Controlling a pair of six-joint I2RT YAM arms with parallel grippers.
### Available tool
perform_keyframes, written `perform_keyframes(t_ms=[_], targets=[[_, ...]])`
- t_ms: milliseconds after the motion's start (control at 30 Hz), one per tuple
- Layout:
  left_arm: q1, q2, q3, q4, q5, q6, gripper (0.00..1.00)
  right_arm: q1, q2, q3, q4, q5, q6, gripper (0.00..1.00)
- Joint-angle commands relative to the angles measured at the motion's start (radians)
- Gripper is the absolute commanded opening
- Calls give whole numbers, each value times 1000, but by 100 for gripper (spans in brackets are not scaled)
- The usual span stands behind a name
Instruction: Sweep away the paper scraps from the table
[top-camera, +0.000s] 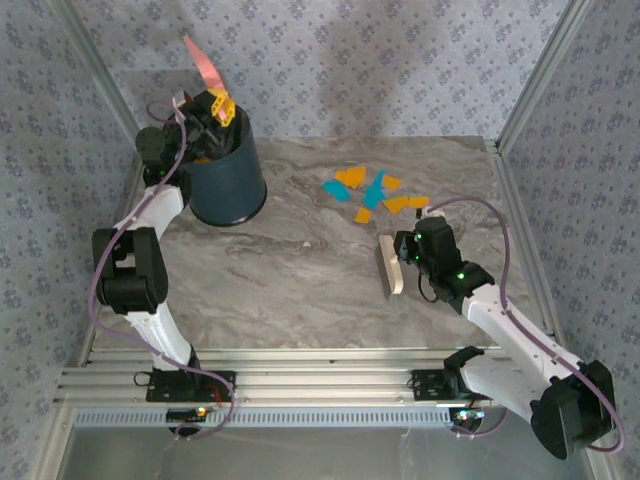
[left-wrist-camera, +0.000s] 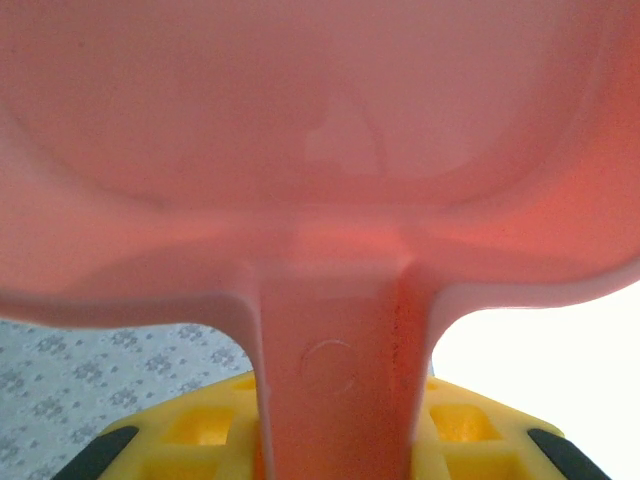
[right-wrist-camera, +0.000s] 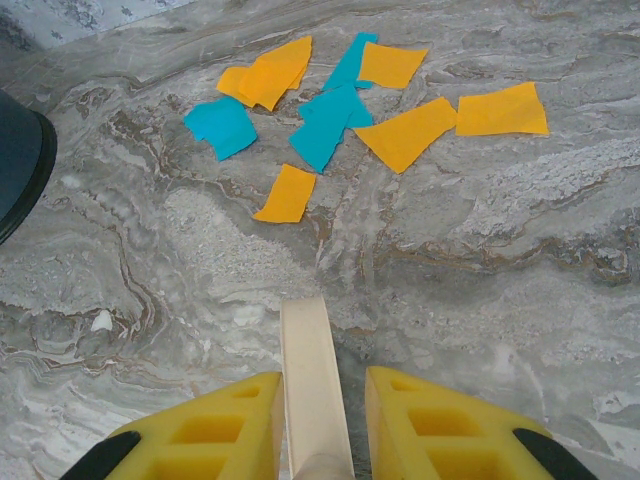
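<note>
— Where are the paper scraps?

— In a loose bunch on the far right part of the table, teal and orange pieces mixed together. A few overlap in the middle of the bunch. One orange piece lies a little nearer than the rest, and another sits off at the right end.

— Is anything touching them?

— No. The brush is nearest, lying low over the table on the near side of the bunch, with bare marble between them.

— Who has the brush?

— The right gripper. Its yellow fingers sit close on either side of the pale handle, clamped on it, and the handle points toward the scraps.

— And the other arm?

— The left gripper is up at the far left, closed narrowly round the handle of the pink dustpan. The pan is lifted and tipped over a dark blue bin.

— Where does the bin stand?

— Upright on the table's far left part, well apart from the scraps. I can't tell whether anything lies inside it.
</note>
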Motion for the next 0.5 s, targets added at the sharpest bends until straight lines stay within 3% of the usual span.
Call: perform_keyframes(t_ms=[0,333,467], targets=[[-14,8,-2,126,-48,-119,0,5,5,9,-44,5,4,0],[-29,4,-9,98,-37,-95,0,5,-8,3,-49,9,2,0],[-28,-35,-7,-42,35,27,0,4,-24,-2,-47,12,2,0]])
